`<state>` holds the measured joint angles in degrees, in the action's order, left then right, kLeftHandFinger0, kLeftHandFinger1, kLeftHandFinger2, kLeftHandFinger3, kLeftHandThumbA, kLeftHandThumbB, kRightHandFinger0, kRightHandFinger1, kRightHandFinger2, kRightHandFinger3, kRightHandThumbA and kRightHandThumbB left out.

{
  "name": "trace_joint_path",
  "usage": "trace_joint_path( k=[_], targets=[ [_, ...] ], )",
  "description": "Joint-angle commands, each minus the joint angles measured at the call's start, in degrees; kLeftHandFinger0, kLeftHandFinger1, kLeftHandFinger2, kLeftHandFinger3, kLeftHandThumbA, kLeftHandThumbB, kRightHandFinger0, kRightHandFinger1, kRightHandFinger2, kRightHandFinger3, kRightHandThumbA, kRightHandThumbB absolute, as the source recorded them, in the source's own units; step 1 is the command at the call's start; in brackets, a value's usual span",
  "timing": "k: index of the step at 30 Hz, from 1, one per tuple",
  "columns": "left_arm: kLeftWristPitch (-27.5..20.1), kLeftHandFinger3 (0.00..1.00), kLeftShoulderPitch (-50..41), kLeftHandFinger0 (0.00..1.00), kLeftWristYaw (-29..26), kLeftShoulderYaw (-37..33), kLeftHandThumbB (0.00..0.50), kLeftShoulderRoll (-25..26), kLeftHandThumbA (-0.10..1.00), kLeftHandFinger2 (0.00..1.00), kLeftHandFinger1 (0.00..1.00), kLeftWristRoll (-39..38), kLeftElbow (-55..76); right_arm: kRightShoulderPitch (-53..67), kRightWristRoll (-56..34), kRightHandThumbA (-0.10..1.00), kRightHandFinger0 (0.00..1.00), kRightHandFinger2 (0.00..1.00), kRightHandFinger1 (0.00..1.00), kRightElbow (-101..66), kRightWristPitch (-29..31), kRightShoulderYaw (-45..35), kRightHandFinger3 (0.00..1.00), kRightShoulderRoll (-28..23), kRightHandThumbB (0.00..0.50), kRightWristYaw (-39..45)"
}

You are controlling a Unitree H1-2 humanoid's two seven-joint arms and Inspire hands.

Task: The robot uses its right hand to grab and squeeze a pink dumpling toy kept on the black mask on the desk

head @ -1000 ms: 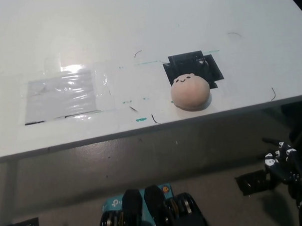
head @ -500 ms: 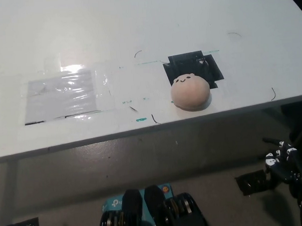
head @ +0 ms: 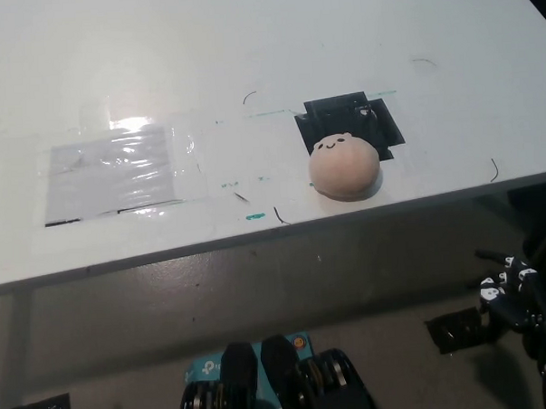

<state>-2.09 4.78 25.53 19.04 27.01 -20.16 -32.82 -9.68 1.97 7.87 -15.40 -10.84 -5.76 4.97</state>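
Note:
A pink dumpling toy (head: 344, 166) with a small smiling face sits on the white desk (head: 249, 70), on the near edge of a black mask patch (head: 351, 120). My black right hand (head: 515, 298) hangs low at the bottom right, below the desk's front edge and well apart from the toy. Its fingers look loosely spread and hold nothing. My white left hand does not show in the head view.
A clear plastic sheet (head: 118, 173) is taped flat to the desk at the left. Small pen marks and bits of green tape (head: 255, 216) dot the surface near the front edge. Below the desk lies grey floor with a dark object (head: 455, 331).
The right hand has stayed still at the bottom right. The toy and the desk have not moved.

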Motion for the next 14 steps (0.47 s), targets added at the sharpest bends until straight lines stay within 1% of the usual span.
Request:
trace_joint_path(
  k=[1,4,6,8,10,12,13,14],
  targets=[
    [-1.9,0.11,0.1,0.00,0.1,0.7,0.500,0.7,1.00,0.10,0.02,-1.0,0.4,-1.4,-1.1,0.04,0.09,0.41,0.20,-0.6,0.3,0.1,0.74,-0.8,0.061,-1.0],
    [-1.4,0.10,-0.1,0.00,0.3,0.4,0.500,0.9,1.00,0.11,0.04,-0.8,0.8,-1.5,-1.3,0.03,0.09,0.41,0.19,-0.2,0.6,0.2,0.74,-0.8,0.062,-1.0],
    [-0.7,0.10,-0.1,0.00,-0.7,0.6,0.500,0.9,1.00,0.10,0.03,-0.6,1.1,-1.5,-1.3,0.03,0.09,0.41,0.19,-0.4,0.5,0.2,0.75,-0.6,0.063,-1.1],
    [-1.4,0.12,0.0,0.00,-0.1,0.5,0.500,1.1,1.00,0.12,0.04,-0.6,0.6,-1.4,-1.4,0.02,0.09,0.41,0.21,-0.8,0.1,0.1,0.75,-0.5,0.062,-1.3],
    [-1.9,0.11,0.1,0.00,0.4,0.5,0.500,1.1,1.00,0.13,0.05,-0.8,0.3,-1.3,-1.5,0.03,0.10,0.42,0.21,-1.0,-0.3,0.1,0.75,-0.4,0.061,-1.2],
    [-1.1,0.10,0.1,0.00,0.1,0.8,0.500,0.9,1.00,0.12,0.04,-1.2,0.5,-1.4,-1.5,0.03,0.12,0.42,0.22,-0.5,0.0,0.3,0.75,-0.7,0.061,-1.1],
    [-1.5,0.10,0.2,0.00,0.4,0.8,0.500,1.0,1.00,0.12,0.04,-1.2,0.0,-1.3,-1.1,0.02,0.11,0.43,0.22,-0.6,0.2,0.6,0.76,-0.9,0.050,-1.1],
    [-1.5,0.10,0.2,0.00,0.4,0.8,0.500,1.0,1.00,0.12,0.04,-1.2,0.0,-1.3,-1.1,0.02,0.11,0.43,0.22,-0.6,0.2,0.6,0.76,-0.9,0.050,-1.1]
  ],
)
